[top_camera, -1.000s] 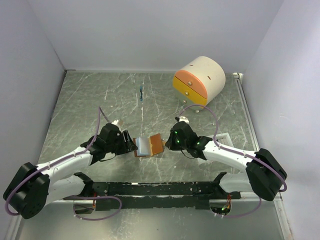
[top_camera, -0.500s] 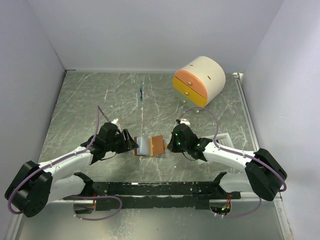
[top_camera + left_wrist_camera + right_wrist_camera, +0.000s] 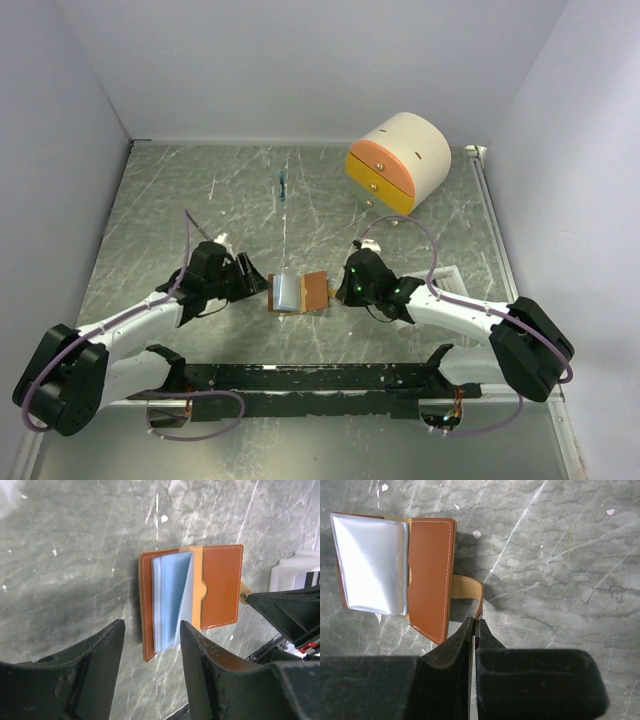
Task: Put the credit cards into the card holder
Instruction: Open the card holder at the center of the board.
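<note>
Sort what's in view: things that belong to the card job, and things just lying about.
Job: card holder, lying open; right gripper, shut on its strap; left gripper, open beside it.
Lying about: cream-and-orange drawer box; white tray; small blue object farther back.

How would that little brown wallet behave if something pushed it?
Probably floppy: on the card holder, blue sleeves fan up loosely and the strap curls. Likely light, apt to slide on the smooth table.

Far right: cream drawer box, rounded top, orange front, two small knobs. Far centre: small thin blue object, too small to identify. Right: white tray, partly hidden. Grey marbled table under everything.
</note>
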Tool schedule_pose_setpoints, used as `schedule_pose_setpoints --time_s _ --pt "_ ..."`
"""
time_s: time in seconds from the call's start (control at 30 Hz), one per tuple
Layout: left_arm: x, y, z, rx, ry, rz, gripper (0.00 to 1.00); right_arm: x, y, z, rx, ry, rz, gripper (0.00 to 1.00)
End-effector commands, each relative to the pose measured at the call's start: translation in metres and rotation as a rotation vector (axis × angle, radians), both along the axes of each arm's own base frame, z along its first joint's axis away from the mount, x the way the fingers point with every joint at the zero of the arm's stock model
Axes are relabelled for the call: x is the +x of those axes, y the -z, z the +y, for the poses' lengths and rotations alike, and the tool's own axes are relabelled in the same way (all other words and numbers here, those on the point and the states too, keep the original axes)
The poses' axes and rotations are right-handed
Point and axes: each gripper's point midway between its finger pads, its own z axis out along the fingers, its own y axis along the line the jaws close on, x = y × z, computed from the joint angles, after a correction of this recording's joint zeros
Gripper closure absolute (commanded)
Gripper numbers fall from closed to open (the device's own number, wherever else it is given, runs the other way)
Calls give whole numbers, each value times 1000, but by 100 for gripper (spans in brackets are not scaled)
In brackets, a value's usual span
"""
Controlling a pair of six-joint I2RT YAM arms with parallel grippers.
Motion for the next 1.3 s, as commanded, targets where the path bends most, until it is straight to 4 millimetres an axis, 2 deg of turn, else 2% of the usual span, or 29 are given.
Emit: schedule_pose_setpoints --time_s 0.0,0.57,0.77,1.03,1.27 --pt "6 -6 -2 -55 15 -28 41 -1 3 -8 -18 12 -5 100" --pt "1 16 -14 -130 73 8 41 -2 5 -9 -21 13 -5 100" --pt "0 19 -20 -167 89 21 45 -1 4 -7 -19 8 -4 100" --pt "-1 9 -32 -250 135 7 53 0 2 -6 -14 5 -7 100" --pt "-7 -2 -42 -343 186 -7 54 -1 0 -5 -4 2 -10 100"
